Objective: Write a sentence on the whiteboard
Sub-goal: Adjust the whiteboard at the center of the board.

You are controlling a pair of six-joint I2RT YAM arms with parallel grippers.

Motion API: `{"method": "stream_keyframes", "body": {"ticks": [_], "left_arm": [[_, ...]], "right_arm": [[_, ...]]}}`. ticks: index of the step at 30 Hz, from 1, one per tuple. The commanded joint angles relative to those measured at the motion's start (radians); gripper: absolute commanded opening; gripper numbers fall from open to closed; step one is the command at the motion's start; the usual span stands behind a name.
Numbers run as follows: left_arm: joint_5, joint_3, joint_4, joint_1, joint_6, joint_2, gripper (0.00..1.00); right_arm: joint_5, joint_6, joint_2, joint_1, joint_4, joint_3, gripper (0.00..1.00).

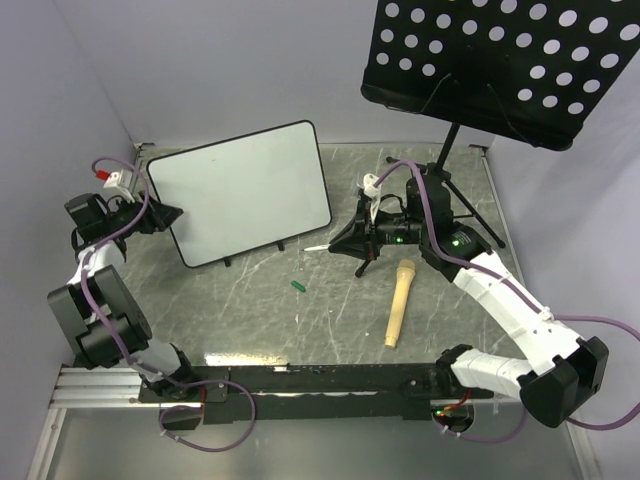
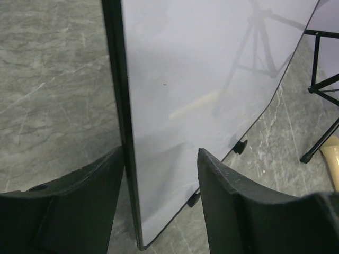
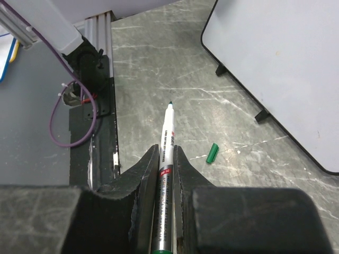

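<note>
**Pen poised, board bare.** The whiteboard (image 1: 240, 190) stands propped on its small black feet at the left-centre of the grey counter (image 1: 250, 320). Its face is blank, with no word of the sentence on it yet. The left fingers (image 2: 74, 201) sit part-open astride the board's black-framed left edge. The outer one seems to touch the frame, though the close view shows no firm clamp. The right fingers (image 3: 145, 174) are closed tight on an uncapped green marker (image 3: 168, 127), its tip aimed toward the board but well apart from it. The green cap (image 1: 297, 285) lies on the counter near the tip. If the pen presses before that edge is truly pinched, the tilted board could slide or rock back on its feet, and the strokes would skip or smear. The marker's barrel carries a red logo and fine print, too small to read. Nothing else legible shows.
</note>
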Motion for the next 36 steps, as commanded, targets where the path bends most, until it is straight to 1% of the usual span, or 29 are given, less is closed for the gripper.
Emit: {"method": "stream_keyframes", "body": {"ticks": [1, 2, 5, 7, 9, 10, 12, 13, 24, 26, 33, 36], "left_arm": [[0.043, 0.045, 0.033, 0.003, 0.049, 0.021, 0.60], [0.063, 0.047, 0.039, 0.003, 0.044, 0.024, 0.55], [0.081, 0.026, 0.071, 0.001, 0.007, 0.004, 0.47], [0.078, -0.014, 0.108, 0.000, -0.008, -0.014, 0.45], [0.080, -0.034, 0.140, -0.004, -0.023, -0.033, 0.41], [0.077, -0.045, 0.138, -0.008, -0.032, -0.037, 0.37], [0.063, -0.053, 0.118, -0.022, -0.026, -0.049, 0.35], [0.057, -0.057, 0.111, -0.026, -0.022, -0.054, 0.32], [0.045, -0.120, 0.084, -0.036, -0.048, -0.109, 0.29], [0.040, -0.123, 0.053, -0.048, -0.034, -0.117, 0.27], [0.035, -0.206, 0.068, -0.054, -0.048, -0.174, 0.23], [0.020, -0.232, 0.049, -0.071, -0.033, -0.214, 0.18]], "right_arm": [[-0.027, -0.022, -0.029, 0.008, 0.043, -0.001, 0.00], [-0.029, -0.022, -0.025, 0.010, 0.043, -0.003, 0.00], [-0.030, -0.025, -0.012, 0.008, 0.039, 0.003, 0.00], [-0.032, -0.027, -0.008, 0.008, 0.037, 0.008, 0.00], [-0.030, -0.027, -0.009, 0.010, 0.037, 0.009, 0.00], [-0.030, -0.027, -0.008, 0.010, 0.037, 0.008, 0.00], [-0.030, -0.025, -0.014, 0.011, 0.039, 0.006, 0.00], [-0.030, -0.025, -0.014, 0.010, 0.037, 0.008, 0.00], [-0.023, -0.024, -0.043, 0.010, 0.036, 0.009, 0.00], [-0.021, -0.024, -0.049, 0.010, 0.036, 0.008, 0.00], [-0.023, -0.024, -0.057, 0.010, 0.036, 0.005, 0.00], [-0.027, -0.024, -0.055, 0.011, 0.036, 0.008, 0.00]]}}
